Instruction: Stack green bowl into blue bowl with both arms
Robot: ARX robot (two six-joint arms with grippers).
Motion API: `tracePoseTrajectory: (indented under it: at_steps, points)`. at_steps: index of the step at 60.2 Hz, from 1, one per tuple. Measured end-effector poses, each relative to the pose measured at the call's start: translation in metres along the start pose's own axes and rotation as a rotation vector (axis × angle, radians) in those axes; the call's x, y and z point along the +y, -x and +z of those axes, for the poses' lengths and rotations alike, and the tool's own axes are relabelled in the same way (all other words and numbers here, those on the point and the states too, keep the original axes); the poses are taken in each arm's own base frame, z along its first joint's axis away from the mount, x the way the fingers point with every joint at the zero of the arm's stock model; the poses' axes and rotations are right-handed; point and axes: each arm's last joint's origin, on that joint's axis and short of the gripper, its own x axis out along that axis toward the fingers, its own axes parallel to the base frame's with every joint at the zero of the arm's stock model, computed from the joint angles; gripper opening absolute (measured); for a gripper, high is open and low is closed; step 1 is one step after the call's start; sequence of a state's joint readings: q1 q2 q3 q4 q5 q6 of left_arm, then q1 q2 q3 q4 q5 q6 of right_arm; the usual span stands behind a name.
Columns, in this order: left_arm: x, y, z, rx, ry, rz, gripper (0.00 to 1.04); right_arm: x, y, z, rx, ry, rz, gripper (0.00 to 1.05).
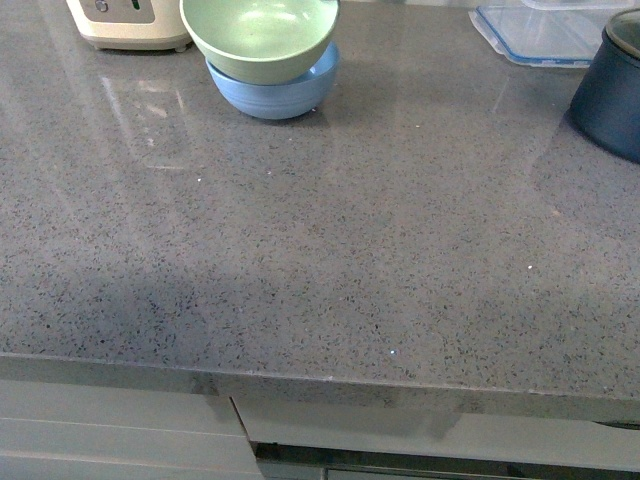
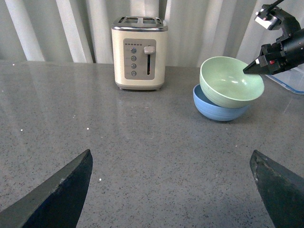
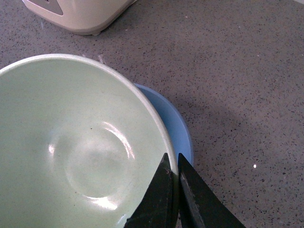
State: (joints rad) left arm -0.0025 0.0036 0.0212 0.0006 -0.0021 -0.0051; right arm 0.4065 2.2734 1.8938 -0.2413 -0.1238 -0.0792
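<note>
The right black gripper (image 3: 172, 159) is closed on the rim of the pale mint-green round matte bowl (image 3: 71, 142), one finger inside the rim and the other outside. The left wrist view shows this gripper (image 2: 249, 69) meeting the rim on the side away from the toaster. The green bowl sits tilted inside the light sky-blue round matte bowl (image 3: 173, 123), whose rim shows as a crescent beneath it.

The left black gripper (image 2: 170, 156) hangs over bare counter with its fingers spread wide and nothing between them, well apart from both bowls.

The bowls stand near the far edge of the grey speckled stone countertop (image 1: 350, 250), just beside a cream two-slot toaster (image 2: 140, 52). Further right are a clear plastic container with a blue rim (image 1: 540, 35) and a dark navy pot (image 1: 612, 90).
</note>
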Motion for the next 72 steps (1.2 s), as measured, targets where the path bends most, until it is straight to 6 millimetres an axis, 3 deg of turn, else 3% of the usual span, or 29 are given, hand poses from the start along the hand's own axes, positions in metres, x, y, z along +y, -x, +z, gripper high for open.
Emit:
tracePoseTrajectory:
  at_steps: [12,24,38,47,58,72]
  points:
    - [0.0,0.0,0.0,0.0,0.0,0.0,0.98,0.0,-0.001,0.0,-0.008,0.004,-0.003,0.01]
    - [0.0,0.0,0.0,0.0,0.0,0.0,0.98,0.0,-0.001,0.0,-0.012,-0.001,0.003,0.39]
    - [0.0,0.0,0.0,0.0,0.0,0.0,0.98,-0.002,0.0,-0.009,0.001,-0.011,0.008,0.73]
    - [0.0,0.0,0.0,0.0,0.0,0.0,0.98,-0.006,0.014,-0.012,-0.003,-0.028,0.019,0.96]
    - [0.0,0.0,0.0,0.0,0.0,0.0,0.98,-0.02,0.051,-0.011,-0.05,-0.062,0.015,0.95]
    - [0.0,0.0,0.0,0.0,0.0,0.0,0.98,-0.052,0.104,-0.03,-0.097,-0.116,-0.029,0.95]
